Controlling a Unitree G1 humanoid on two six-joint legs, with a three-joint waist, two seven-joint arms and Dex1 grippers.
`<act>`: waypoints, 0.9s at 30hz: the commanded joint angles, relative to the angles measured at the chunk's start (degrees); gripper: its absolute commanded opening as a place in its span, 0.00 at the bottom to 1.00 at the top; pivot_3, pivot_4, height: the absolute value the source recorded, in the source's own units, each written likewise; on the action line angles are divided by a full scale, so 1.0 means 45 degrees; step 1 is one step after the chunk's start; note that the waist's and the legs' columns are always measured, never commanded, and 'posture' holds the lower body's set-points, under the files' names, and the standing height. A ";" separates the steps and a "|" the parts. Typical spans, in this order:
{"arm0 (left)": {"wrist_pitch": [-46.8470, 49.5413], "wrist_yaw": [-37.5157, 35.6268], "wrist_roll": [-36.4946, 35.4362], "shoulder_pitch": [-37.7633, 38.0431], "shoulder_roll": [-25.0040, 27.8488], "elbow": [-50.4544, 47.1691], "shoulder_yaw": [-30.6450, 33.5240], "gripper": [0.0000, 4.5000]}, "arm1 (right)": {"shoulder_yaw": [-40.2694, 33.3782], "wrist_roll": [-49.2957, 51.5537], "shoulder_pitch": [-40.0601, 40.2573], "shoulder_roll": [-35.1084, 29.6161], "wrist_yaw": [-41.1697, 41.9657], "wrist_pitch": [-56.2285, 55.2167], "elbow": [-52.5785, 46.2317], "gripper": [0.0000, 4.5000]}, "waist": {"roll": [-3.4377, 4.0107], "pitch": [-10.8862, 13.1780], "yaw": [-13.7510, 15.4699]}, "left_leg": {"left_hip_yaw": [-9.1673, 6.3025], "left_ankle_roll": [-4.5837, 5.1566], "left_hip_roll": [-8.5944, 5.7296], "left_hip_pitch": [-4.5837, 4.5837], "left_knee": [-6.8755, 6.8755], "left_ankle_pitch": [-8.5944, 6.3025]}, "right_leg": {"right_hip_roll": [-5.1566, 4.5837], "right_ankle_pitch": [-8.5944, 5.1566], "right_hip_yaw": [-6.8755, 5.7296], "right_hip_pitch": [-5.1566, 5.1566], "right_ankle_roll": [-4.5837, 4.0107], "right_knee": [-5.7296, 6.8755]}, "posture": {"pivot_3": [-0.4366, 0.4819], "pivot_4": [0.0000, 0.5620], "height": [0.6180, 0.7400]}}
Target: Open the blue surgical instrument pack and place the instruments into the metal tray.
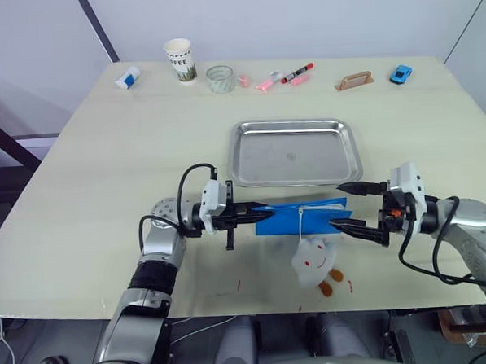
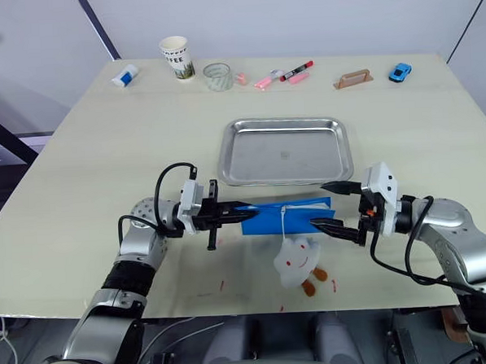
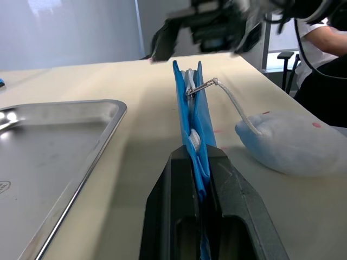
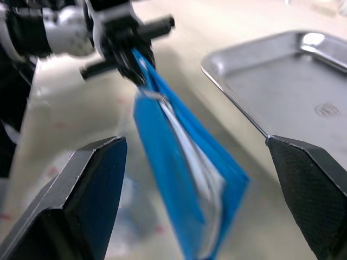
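Pack: blue surgical instrument pack (image 1: 300, 218) held on edge just above the table (image 1: 88, 182), in front of the metal tray (image 1: 292, 151), near its front rim.
Left pincer: left pincer (image 1: 249, 213) clamped on the pack's left end; wrist view shows blue material pinched between both fingers.
Right pincer: right pincer (image 1: 347, 207) fingers wide apart, straddling the pack's right end, not gripping.
Zip: metal pull (image 3: 201, 86) on the top edge, cord running to a white plush toy (image 1: 315, 260) on the table.
Instruments: not visible, presumably inside.
Risk 1: single-end hold; pack may sag or twist when the right pincer closes, so it misses the pull.
Risk 2: plush toy drags on the cord and skews the pack.
Risk 3: pack opened off-tray; contents spill onto the table.
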 commanded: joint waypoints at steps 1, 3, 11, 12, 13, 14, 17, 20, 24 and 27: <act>0.0117 -0.0091 -0.0057 0.0061 -0.0011 -0.0576 -0.0142 0.00 | 0.0056 -0.0385 -0.0501 -0.0091 0.0760 -0.1013 0.0844 0.99 | 0.0000 0.0000 -0.0001 | 0.0002 0.0000 -0.0001 0.0000 0.0001 0.0000 | -0.0002 0.0000 0.0001 0.0000 0.0000 0.0000 | 0.48 0.27 1.00; 0.0199 -0.0070 -0.0059 0.0076 0.0024 -0.0694 -0.0137 0.00 | 0.0075 -0.0363 -0.0740 -0.0098 0.1186 -0.1237 0.1301 0.99 | 0.0000 0.0000 0.0000 | 0.0003 0.0000 -0.0002 0.0001 0.0002 0.0000 | -0.0003 0.0001 0.0002 0.0001 0.0001 0.0000 | 0.48 0.27 1.00; 0.0448 0.0032 -0.0039 0.0046 0.0119 -0.0986 -0.0133 0.00 | 0.0386 -0.0306 -0.1327 0.0134 0.2005 -0.1294 0.1837 0.88 | 0.0001 0.0000 -0.0010 | 0.0001 -0.0001 -0.0002 0.0002 0.0002 0.0000 | -0.0003 0.0001 0.0002 0.0000 0.0000 0.0007 | 0.48 0.27 1.00; 0.0483 0.0053 -0.0037 0.0057 0.0119 -0.1041 -0.0142 0.00 | 0.0429 -0.0347 -0.1371 0.0171 0.2036 -0.1312 0.1868 0.81 | 0.0001 0.0001 -0.0007 | 0.0001 0.0000 -0.0002 0.0003 0.0002 0.0000 | -0.0003 0.0001 0.0002 0.0000 0.0000 0.0009 | 0.48 0.27 1.00; 0.0529 0.0086 -0.0038 0.0090 0.0119 -0.1134 -0.0157 0.00 | 0.0486 -0.0449 -0.1410 0.0215 0.2000 -0.1335 0.1894 0.71 | 0.0001 0.0001 -0.0005 | 0.0000 -0.0001 -0.0002 0.0002 0.0002 0.0000 | -0.0003 0.0001 0.0002 0.0000 0.0000 0.0008 | 0.48 0.27 1.00; 0.0574 0.0123 -0.0039 0.0118 0.0117 -0.1215 -0.0174 0.00 | 0.0541 -0.0575 -0.1439 0.0246 0.1985 -0.1431 0.1933 0.61 | 0.0001 0.0001 -0.0005 | 0.0000 -0.0001 -0.0002 0.0002 0.0003 0.0000 | -0.0004 0.0001 0.0001 0.0000 0.0001 0.0010 | 0.48 0.27 1.00; 0.0674 0.0177 -0.0054 0.0149 0.0140 -0.1356 -0.0200 0.00 | 0.0662 -0.0891 -0.1438 0.0304 0.1875 -0.1712 0.2011 0.46 | 0.0001 0.0001 -0.0007 | 0.0001 -0.0001 -0.0002 0.0002 0.0002 0.0000 | -0.0005 0.0001 0.0001 0.0000 0.0000 0.0010 | 0.48 0.27 1.00; 0.0751 0.0173 -0.0063 0.0081 0.0171 -0.1333 -0.0187 0.00 | 0.0722 -0.1009 -0.1386 0.0304 0.1907 -0.1856 0.2022 0.46 | 0.0001 0.0001 -0.0006 | 0.0001 -0.0001 -0.0002 0.0003 0.0002 0.0000 | -0.0004 0.0000 0.0001 0.0000 0.0000 0.0010 | 0.48 0.27 1.00; 0.0742 0.0133 -0.0079 -0.0051 0.0189 -0.1130 -0.0164 0.00 | 0.0703 -0.0995 -0.1364 0.0295 0.2005 -0.1917 0.2019 0.46 | 0.0002 0.0001 -0.0009 | 0.0001 -0.0001 -0.0002 0.0003 0.0003 0.0001 | -0.0005 0.0000 0.0001 0.0000 0.0000 0.0011 | 0.48 0.27 1.00; 0.0689 0.0075 -0.0093 -0.0074 0.0189 -0.1009 -0.0139 0.00 | 0.0678 -0.0984 -0.1353 0.0361 0.1962 -0.2011 0.2011 0.46 | 0.0002 0.0001 -0.0009 | 0.0001 -0.0001 -0.0002 0.0003 0.0003 0.0001 | -0.0005 0.0001 0.0002 -0.0001 0.0001 0.0012 | 0.48 0.27 1.00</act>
